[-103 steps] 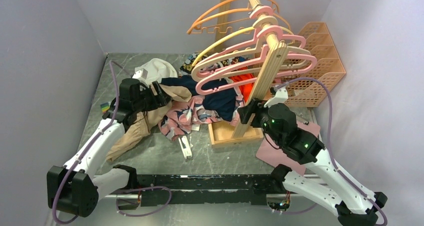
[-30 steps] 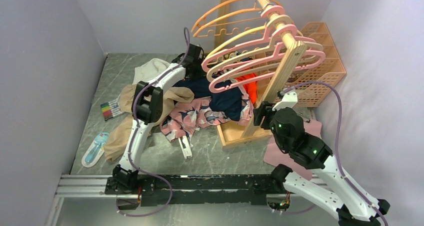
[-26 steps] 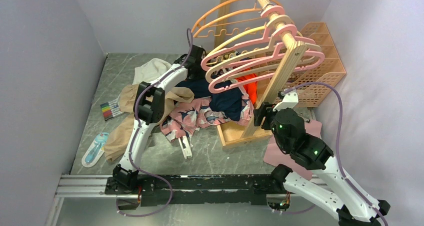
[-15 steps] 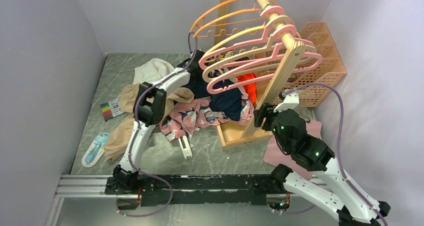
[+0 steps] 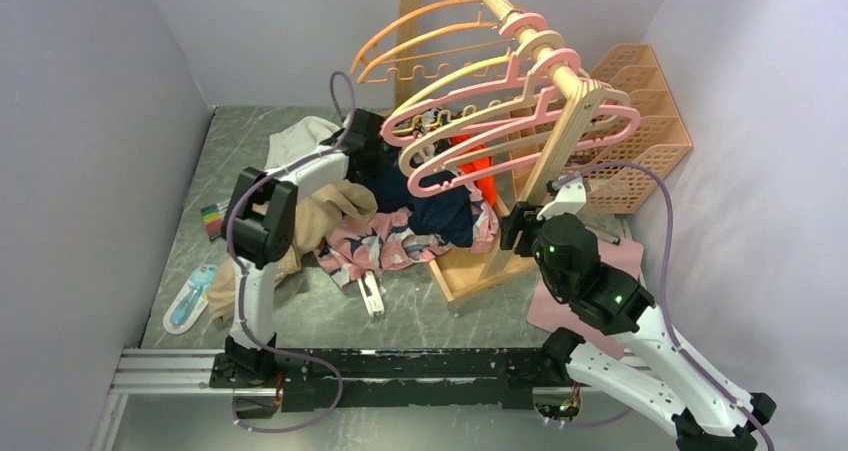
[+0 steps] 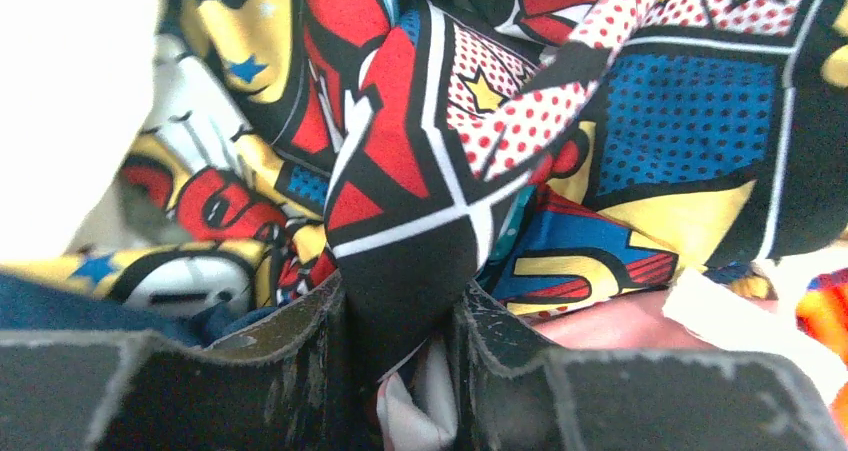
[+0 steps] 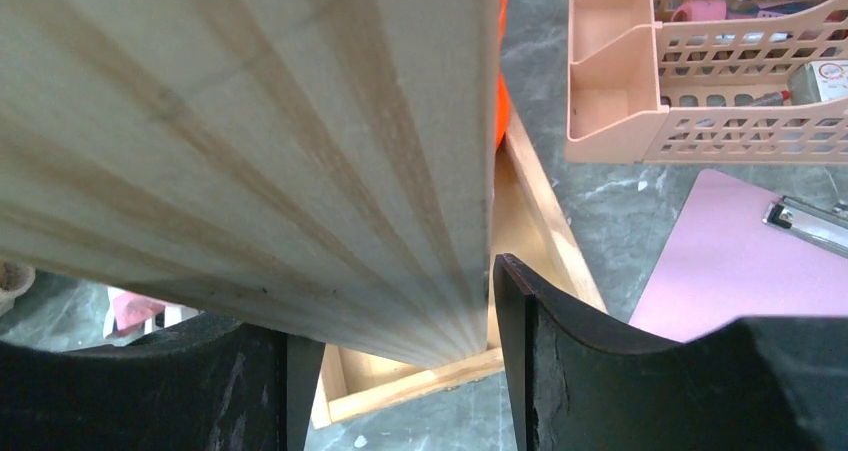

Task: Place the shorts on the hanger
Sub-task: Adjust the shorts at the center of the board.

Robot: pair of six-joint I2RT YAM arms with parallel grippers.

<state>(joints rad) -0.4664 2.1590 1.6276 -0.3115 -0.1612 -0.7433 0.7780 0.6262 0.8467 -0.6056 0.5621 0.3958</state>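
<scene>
Nearest you, the right pincer point(image 7: 392, 306) stays clenched around the wooden post point(image 7: 250, 121) of the clothes rack point(image 5: 545, 141), as it was a second ago. The rack has shifted: its top rail now leans further left, and its base tray point(image 5: 462, 271) has swung on the worktop point(image 5: 300, 316).

Just left of the rack's base lie the shorts point(image 5: 375, 243), pink with a navy print, crumpled flat on the worktop. Nothing holds them.

Further back, left of the rack, the left pincer point(image 6: 400, 316) was spread wide a second ago. It has now clenched on a fold of comic-print cloth point(image 6: 640, 121), coloured red, blue and yellow. That cloth is not the shorts. The left arm has also pulled back towards the left.

Higher up, the pink hanger point(image 5: 470, 171) still hangs on the rack's rail among the others.

This suggests the left grasp is only clearing a stray garment, or is a mistake. The task itself looks barely begun.
</scene>
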